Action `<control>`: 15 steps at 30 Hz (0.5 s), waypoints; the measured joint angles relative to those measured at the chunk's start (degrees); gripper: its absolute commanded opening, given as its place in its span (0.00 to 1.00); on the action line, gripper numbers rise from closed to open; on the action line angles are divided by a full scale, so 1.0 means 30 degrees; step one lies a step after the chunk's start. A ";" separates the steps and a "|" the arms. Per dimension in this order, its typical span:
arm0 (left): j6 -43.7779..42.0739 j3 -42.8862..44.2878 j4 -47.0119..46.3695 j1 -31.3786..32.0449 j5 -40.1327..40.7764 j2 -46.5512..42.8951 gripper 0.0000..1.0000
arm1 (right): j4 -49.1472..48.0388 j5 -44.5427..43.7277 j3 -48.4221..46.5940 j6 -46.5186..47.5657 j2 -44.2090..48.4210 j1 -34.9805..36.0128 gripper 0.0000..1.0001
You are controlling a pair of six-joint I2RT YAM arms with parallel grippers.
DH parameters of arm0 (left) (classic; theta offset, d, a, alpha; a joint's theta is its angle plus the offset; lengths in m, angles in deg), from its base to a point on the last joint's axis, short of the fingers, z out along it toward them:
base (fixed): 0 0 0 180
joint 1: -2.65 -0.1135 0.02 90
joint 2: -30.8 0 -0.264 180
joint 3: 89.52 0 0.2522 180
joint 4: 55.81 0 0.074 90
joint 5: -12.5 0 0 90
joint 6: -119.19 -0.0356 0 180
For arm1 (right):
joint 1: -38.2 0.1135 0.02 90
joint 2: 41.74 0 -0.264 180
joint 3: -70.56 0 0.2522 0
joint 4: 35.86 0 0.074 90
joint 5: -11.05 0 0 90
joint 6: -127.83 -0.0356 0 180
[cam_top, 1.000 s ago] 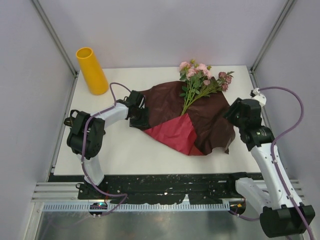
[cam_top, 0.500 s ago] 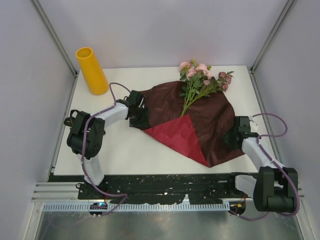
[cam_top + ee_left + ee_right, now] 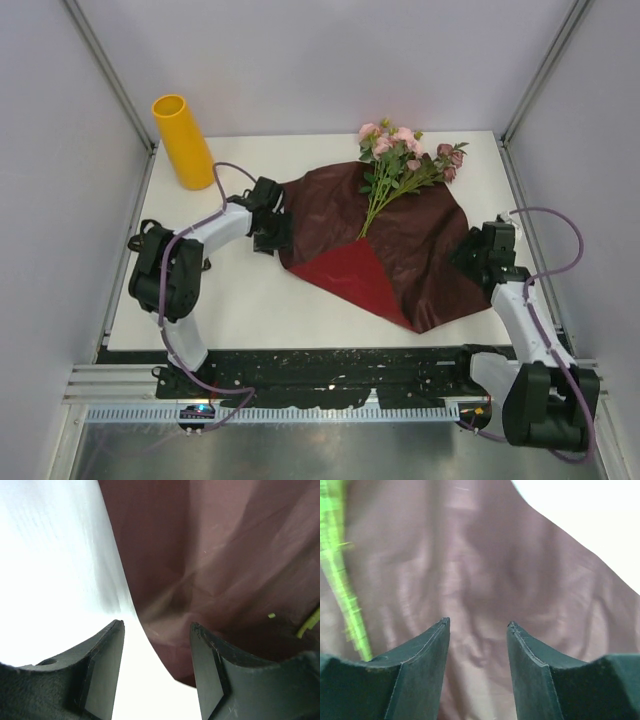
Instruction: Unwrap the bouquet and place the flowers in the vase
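While the dark red wrapping paper [image 3: 420,250] lies opened out across the centre and right of the white table [image 3: 250,300], the flowers [image 3: 400,150] rest loose on its upper part. Their pink and mauve heads reach past the sheet's far edge toward the upper middle of the overhead frame, and their thin green stems run down and left onto the paper. A brighter red flap [image 3: 355,275] is folded over at the sheet's lower middle.

The yellow-orange vase [image 3: 183,140] stands upright in the upper left of the frame, at the table's far left corner and well apart from the flowers.

The left gripper [image 3: 275,228] sits low at the paper's left edge. In its wrist view, the two dark fingers [image 3: 102,675] stand apart, with the sheet's edge running between them, bare table to the left and nothing clamped.

The right gripper [image 3: 470,258] sits at the paper's right edge, at the right of the overhead frame. In its wrist view, its fingers [image 3: 417,670] are likewise parted over the creased paper and grasp nothing, and a blurred green stem [image 3: 342,580] runs down the left side of that picture.
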 measured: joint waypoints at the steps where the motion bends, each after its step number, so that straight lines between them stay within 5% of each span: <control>1: 0.0007 0.0000 0.0197 0.0000 0.0044 -0.0335 0.59 | -0.0291 0.0772 -0.0095 0.0481 0.0874 0.0095 0.55; 7: -0.0007 0.0313 0.0736 0.0000 0.0029 -0.3818 0.60 | -0.2739 0.4634 -0.1042 0.2135 0.3293 0.1872 0.54; 15: -0.0291 0.0153 0.0663 0.0000 -0.0758 -0.7322 0.60 | -0.5632 0.7009 -0.2200 0.3592 -0.3577 0.5996 0.53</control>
